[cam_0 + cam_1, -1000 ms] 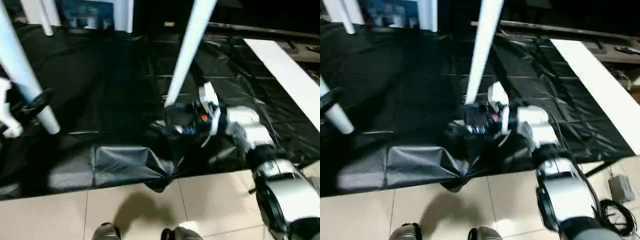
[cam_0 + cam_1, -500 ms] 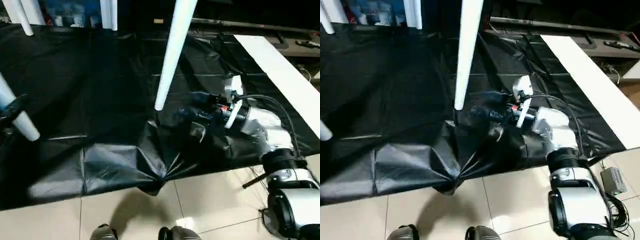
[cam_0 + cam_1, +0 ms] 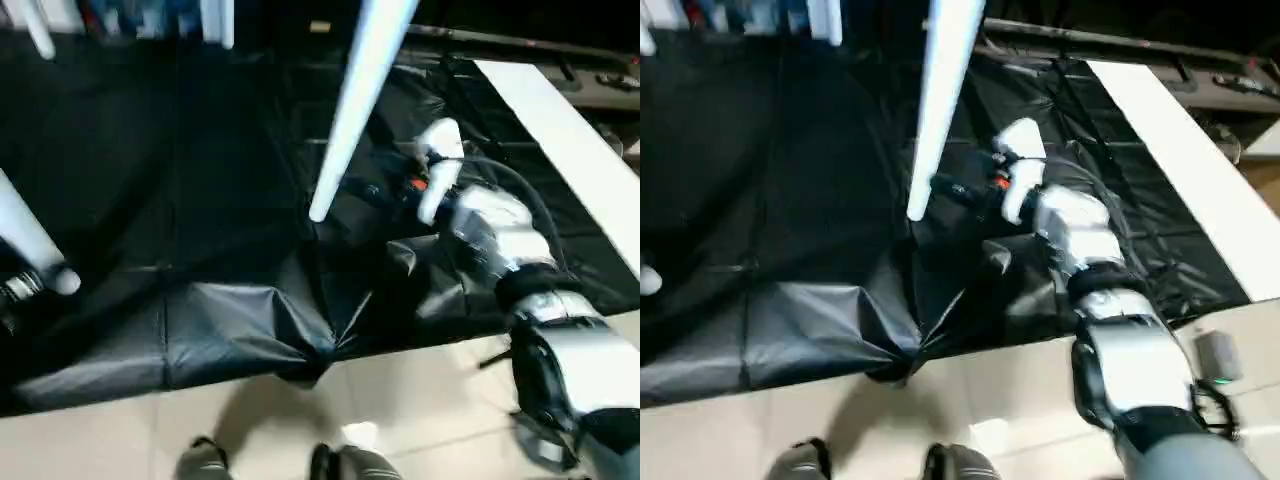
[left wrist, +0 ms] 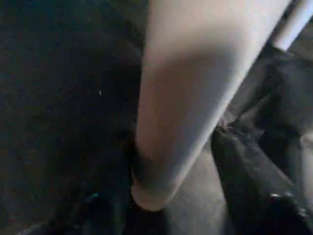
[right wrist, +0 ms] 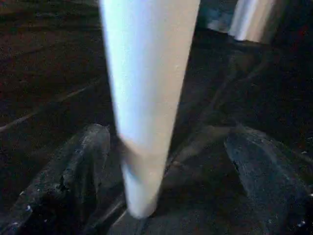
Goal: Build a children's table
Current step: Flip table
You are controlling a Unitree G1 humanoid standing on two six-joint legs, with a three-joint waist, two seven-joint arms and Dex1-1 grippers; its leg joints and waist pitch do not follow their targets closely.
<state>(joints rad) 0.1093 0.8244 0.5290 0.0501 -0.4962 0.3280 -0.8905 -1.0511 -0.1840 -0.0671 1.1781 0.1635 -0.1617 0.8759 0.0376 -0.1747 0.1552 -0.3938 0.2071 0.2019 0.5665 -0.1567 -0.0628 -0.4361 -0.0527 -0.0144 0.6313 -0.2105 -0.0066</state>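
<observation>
Two white tube legs of the children's table rise out of the black sheet. The middle leg [image 3: 355,110] runs from the picture's top down to its end [image 3: 320,212]. My right gripper [image 3: 350,195] stands open astride that end, with both fingers [image 5: 80,166] clear of the tube [image 5: 146,98]. At the far left, the end of another leg [image 3: 62,280] lies by my left gripper [image 3: 12,292]. In the left wrist view this leg [image 4: 186,98] sits between the dark fingers [image 4: 244,186], with a gap showing on one side.
A crumpled black sheet [image 3: 200,150] covers the work area and folds up at its near edge [image 3: 300,345]. A long white board [image 3: 570,140] lies on the right. More white legs [image 3: 215,20] stand at the back. Tiled floor [image 3: 430,400] and my feet [image 3: 340,465] are in front.
The camera has shifted. My right gripper has moved in from beside the middle leg's end to straddle it. The left gripper now sits at its leg's end.
</observation>
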